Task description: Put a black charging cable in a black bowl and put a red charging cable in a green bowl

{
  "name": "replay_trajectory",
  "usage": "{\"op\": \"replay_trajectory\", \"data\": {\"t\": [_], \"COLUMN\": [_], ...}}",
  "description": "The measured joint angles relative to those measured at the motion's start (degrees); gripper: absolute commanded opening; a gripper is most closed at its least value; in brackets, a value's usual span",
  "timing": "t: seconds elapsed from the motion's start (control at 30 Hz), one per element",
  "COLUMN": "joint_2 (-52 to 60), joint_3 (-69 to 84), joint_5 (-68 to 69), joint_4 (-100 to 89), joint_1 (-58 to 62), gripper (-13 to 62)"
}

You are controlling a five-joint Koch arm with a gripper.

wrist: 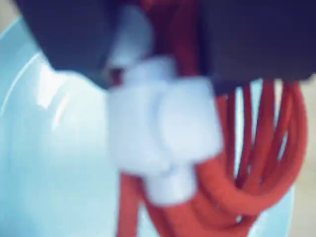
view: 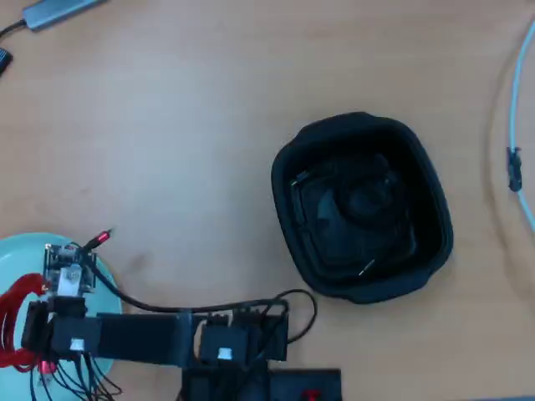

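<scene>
- The red charging cable (wrist: 256, 163) hangs between the two dark fingers (wrist: 163, 29) in the wrist view, its loops dropping below them and its white tie (wrist: 163, 128) bulging just under the tips; the fingers are clamped on the coil.
- Overhead, the fingers (view: 29, 322) sit over the green bowl (view: 21, 251) at the worktop's (view: 192, 142) near-left corner, with red loops (view: 15, 301) showing at their left against the pale dish.
- In the wrist view the bowl's smooth mint floor (wrist: 54, 163) lies right behind the cable; whether the loops touch it cannot be told through the blur.
- The green bowl is cut off by the left and lower edges of the overhead view, and the arm's dark body (view: 159, 338) runs along the near edge to its right.
- The black bowl (view: 361, 207) stands right of centre, well apart from the green one, with bare wood between them.
- Inside it lies the black charging cable (view: 351, 209), dark on dark, only thin loops and small pale plug tips showing.
- The red cable is bright, in several tight loops.
</scene>
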Motion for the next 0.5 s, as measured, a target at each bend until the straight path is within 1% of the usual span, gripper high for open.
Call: {"op": "replay_trajectory", "data": {"t": [0.13, 0.2, 0.27, 0.4, 0.5], "joint_2": [-3.6, -3.69, -4.75, -8.88, -10.02], "joint_3": [0.09, -0.09, 0.0, 0.0, -0.18], "joint_5": [0.0, 0.09, 0.09, 0.09, -0.09], "joint_4": [-1.76, -1.85, -1.93, -1.93, -1.93], "joint_1": [-0.09, -0.35, -1.14, -2.02, -3.43], "gripper": [-7.1, -4.9, 3.7, 29.4, 43.3]}}
